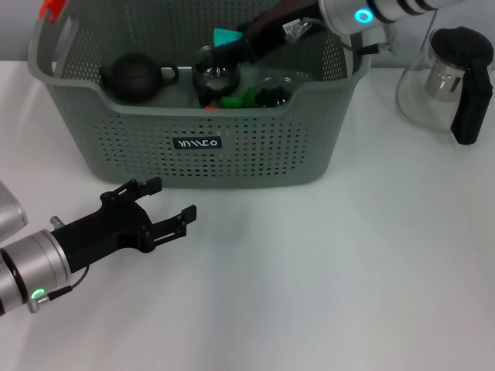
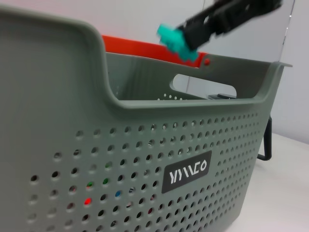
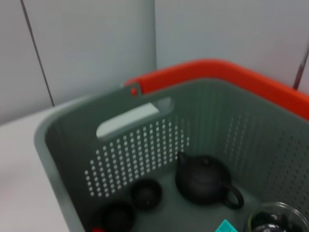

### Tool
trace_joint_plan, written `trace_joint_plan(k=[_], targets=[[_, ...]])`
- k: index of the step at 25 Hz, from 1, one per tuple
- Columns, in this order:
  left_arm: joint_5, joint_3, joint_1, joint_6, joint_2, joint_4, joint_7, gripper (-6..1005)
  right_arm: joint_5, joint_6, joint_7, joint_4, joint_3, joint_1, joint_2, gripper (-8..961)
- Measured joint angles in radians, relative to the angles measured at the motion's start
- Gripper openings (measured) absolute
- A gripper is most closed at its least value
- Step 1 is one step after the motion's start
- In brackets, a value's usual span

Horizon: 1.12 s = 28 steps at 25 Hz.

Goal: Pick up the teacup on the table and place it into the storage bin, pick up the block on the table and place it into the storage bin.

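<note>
Near left: left gripper [image 1: 164, 206] low over the white table [image 1: 325, 270], fingers spread apart, nothing between them, tips pointing at the bin's near wall but stopping short of it. Open bare tabletop across the whole near and right side.

Middle: storage bin [image 1: 255, 147], grey-green perforated, black label [image 1: 197, 143] on the near wall, near rim dipped in the centre. Bin stands on the table, well clear of the near edge. In the left wrist view the near wall fills most of the frame, orange handle [image 2: 145, 47] along the far rim.

Inside the bin: dark teapot [image 1: 137, 76] on the left, dark teacups [image 3: 146, 192] beside it in the right wrist view, a glass vessel [image 1: 216, 76] in the middle, green and red bits near the front wall, and a clear item at right.

Far: right gripper [image 1: 241, 45] reaches in from the far right over the bin's interior, above the rim, opening, with the teal block [image 1: 227, 36] at its fingertips. Block is in the air over the bin's centre, apart from the contents below. Left wrist view shows the same: block [image 2: 176, 42] at the black fingertips, above the far rim.

Far right: glass pitcher [image 1: 451, 81] with black handle stands on the table just beside the bin's right wall, a narrow gap between them.
</note>
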Motion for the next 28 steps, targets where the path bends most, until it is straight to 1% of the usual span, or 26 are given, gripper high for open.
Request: trace_joint_plan(k=[2,6,9,11,13,15,18,20,22,24,26,28], targets=[[0.000,0.000,0.000,0.000,0.000,0.000,0.000,857,-0.008,0.013,-0.011,0.027,-0.022,0.015,0.004,670],[0.000,0.000,0.000,0.001,0.000,-0.001,0.000,857,-0.006,0.014,-0.009,0.018,-0.050,0.017,0.006,687],[0.000,0.000,0.001,0.003,0.000,-0.002,0.000,856,0.009,-0.005,-0.006,-0.045,-0.037,-0.014,0.003,700],[0.000,0.000,0.002,0.003,0.000,-0.002,0.000,856,0.022,-0.032,-0.006,-0.127,-0.033,-0.056,0.003,709],[0.000,0.000,0.004,0.004,0.000,-0.002,0.000,856,0.040,-0.067,-0.005,-0.207,-0.030,-0.098,0.003,906],[0.000,0.000,0.005,0.006,0.000,-0.002,0.000,857,0.091,-0.124,-0.014,-0.307,-0.026,-0.164,0.003,911],[-0.001,0.000,0.005,0.009,0.000,-0.002,0.000,858,0.255,-0.193,-0.107,-0.454,-0.024,-0.328,0.002,919],[-0.001,0.000,0.005,0.015,0.000,-0.001,0.000,858,0.384,-0.225,-0.214,-0.493,-0.024,-0.432,0.001,921],[-0.001,0.000,0.006,0.040,0.003,0.003,0.000,858,0.527,-0.286,-0.383,-0.480,-0.024,-0.543,-0.001,920],[-0.001,0.000,0.008,0.071,0.012,0.007,-0.002,858,0.628,-0.369,-0.568,-0.418,-0.025,-0.635,-0.001,919],[-0.001,0.000,0.008,0.118,0.027,0.009,-0.008,858,0.691,-0.433,-0.718,-0.345,-0.023,-0.694,0.002,918],[0.009,0.003,0.006,0.180,0.045,0.015,-0.011,858,0.744,-0.482,-0.856,-0.216,-0.018,-0.731,0.004,917]])
